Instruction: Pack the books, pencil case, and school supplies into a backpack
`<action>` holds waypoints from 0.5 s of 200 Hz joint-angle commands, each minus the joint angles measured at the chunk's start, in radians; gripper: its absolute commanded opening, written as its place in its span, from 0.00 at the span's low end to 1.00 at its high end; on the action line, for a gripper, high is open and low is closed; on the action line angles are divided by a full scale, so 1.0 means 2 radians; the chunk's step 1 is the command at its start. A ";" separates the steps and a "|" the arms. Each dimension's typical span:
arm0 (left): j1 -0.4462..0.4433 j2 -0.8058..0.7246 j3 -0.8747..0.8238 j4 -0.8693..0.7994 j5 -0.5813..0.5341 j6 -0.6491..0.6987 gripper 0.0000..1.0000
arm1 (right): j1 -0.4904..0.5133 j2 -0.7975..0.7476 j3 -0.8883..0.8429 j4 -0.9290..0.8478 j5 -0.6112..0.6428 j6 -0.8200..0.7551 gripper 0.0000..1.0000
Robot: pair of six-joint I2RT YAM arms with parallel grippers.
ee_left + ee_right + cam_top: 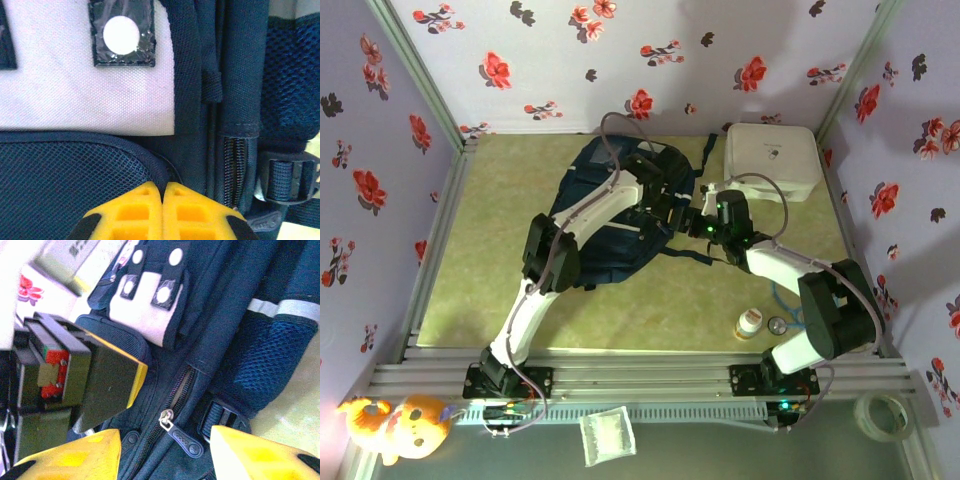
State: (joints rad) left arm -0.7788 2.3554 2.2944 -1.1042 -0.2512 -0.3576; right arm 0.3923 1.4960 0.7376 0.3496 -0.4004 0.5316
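Observation:
The navy backpack (605, 215) lies flat mid-table, under both arms. My left gripper (163, 186) is shut, its yellow tips pressed together at the rim of the backpack's padded mesh panel (65, 185); I cannot tell whether any fabric is caught between them. It also appears from the side (112, 385) in the right wrist view. My right gripper (165, 450) stands open just above the backpack, one finger on each side of a zipper pull (182, 437). Above the pull the zipper (182, 382) gapes slightly. The books and the pencil case are out of view.
A white rounded box (770, 160) stands at the back right, close to the backpack. A small white bottle (749, 323) and a small round object (780, 324) sit near the right arm's base. Flowered walls close in the table.

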 commanded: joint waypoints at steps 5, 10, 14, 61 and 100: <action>0.012 -0.030 0.020 -0.013 0.011 0.004 0.00 | 0.004 -0.013 -0.002 0.019 -0.032 -0.062 0.51; 0.015 -0.040 0.019 -0.012 0.027 0.003 0.00 | 0.007 -0.013 0.001 0.010 -0.036 -0.078 0.52; 0.017 -0.048 0.018 -0.011 0.038 0.003 0.00 | 0.009 -0.014 0.005 0.004 -0.039 -0.090 0.52; 0.043 -0.141 -0.047 0.027 0.131 -0.003 0.00 | 0.063 -0.019 0.041 -0.033 -0.030 -0.260 0.56; 0.069 -0.183 -0.098 0.070 0.198 -0.024 0.00 | 0.090 -0.006 0.077 -0.057 -0.025 -0.343 0.56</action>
State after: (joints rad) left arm -0.6544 2.0823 2.1269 -1.0592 0.0059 -0.3702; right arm 0.5453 1.4857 0.8440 0.2672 -0.4526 0.0277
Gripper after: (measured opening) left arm 0.040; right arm 0.557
